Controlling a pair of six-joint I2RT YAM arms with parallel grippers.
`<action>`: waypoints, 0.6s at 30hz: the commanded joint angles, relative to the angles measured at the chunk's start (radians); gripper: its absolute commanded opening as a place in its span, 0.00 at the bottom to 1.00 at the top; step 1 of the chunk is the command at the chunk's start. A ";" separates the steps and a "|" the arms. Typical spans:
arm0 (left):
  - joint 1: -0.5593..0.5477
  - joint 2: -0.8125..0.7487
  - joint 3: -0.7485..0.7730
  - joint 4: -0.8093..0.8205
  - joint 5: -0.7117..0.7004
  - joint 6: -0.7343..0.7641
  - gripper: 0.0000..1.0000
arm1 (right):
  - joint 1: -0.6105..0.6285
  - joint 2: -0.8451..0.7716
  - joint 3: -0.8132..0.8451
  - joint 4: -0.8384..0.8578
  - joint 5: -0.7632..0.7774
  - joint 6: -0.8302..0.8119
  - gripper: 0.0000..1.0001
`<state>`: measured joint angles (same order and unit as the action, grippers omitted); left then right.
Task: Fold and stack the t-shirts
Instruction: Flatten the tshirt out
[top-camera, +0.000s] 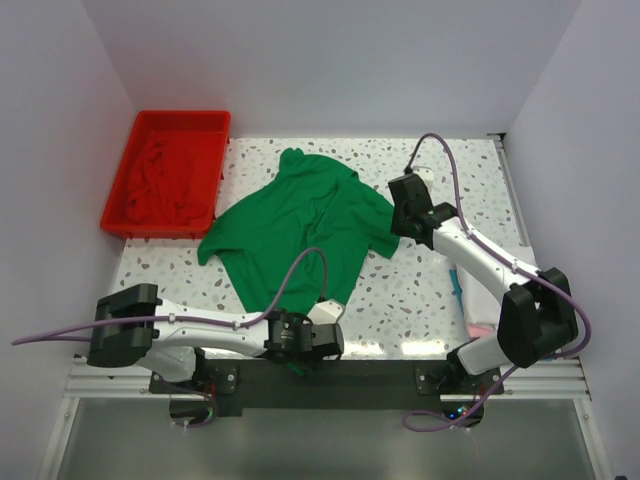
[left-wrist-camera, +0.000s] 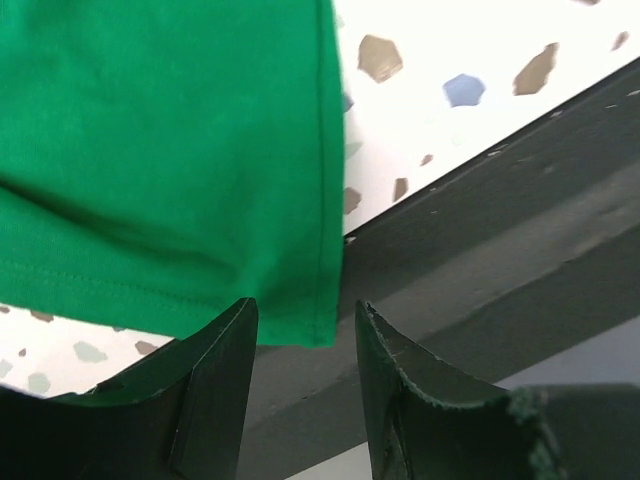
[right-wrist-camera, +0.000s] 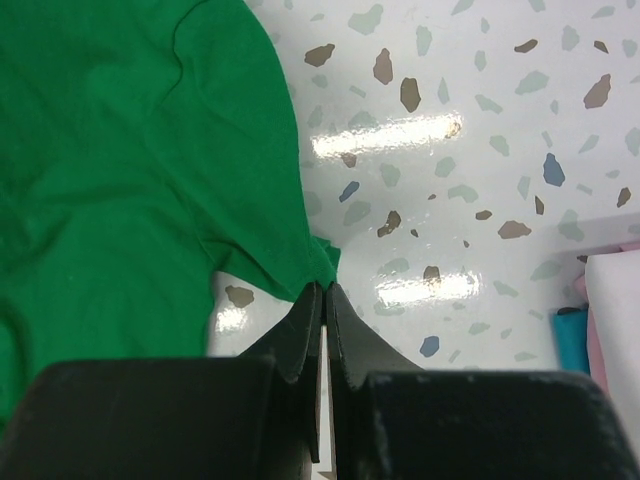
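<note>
A bright green t-shirt (top-camera: 300, 225) lies spread and rumpled in the middle of the speckled table (top-camera: 430, 290). At the near edge my left gripper (top-camera: 328, 322) (left-wrist-camera: 305, 318) stands open; the shirt's bottom hem corner (left-wrist-camera: 300, 320) lies just past its fingertips, not pinched. My right gripper (top-camera: 393, 222) (right-wrist-camera: 325, 288) is shut on the tip of the green shirt's right sleeve (right-wrist-camera: 320, 262), low over the table. A dark red t-shirt (top-camera: 160, 185) lies crumpled in the red tray (top-camera: 215, 120).
The red tray sits at the back left corner. Folded white (right-wrist-camera: 615, 300), teal (right-wrist-camera: 570, 338) and pink cloth (top-camera: 478, 325) lies near the right arm's base. A dark rail (left-wrist-camera: 480, 260) runs along the table's near edge under the left gripper. White walls close in three sides.
</note>
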<state>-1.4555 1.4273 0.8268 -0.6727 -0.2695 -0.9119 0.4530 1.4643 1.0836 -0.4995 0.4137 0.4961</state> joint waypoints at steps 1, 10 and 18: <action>-0.020 0.015 0.029 -0.059 -0.054 -0.045 0.49 | -0.008 -0.044 -0.008 0.036 -0.018 -0.001 0.00; -0.060 0.027 0.012 -0.022 -0.031 -0.050 0.49 | -0.022 -0.048 -0.013 0.036 -0.026 -0.001 0.00; -0.069 0.061 -0.021 -0.001 -0.034 -0.064 0.47 | -0.028 -0.042 -0.021 0.044 -0.041 0.002 0.00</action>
<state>-1.5185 1.4742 0.8223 -0.6956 -0.2844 -0.9512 0.4305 1.4498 1.0710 -0.4980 0.3809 0.4961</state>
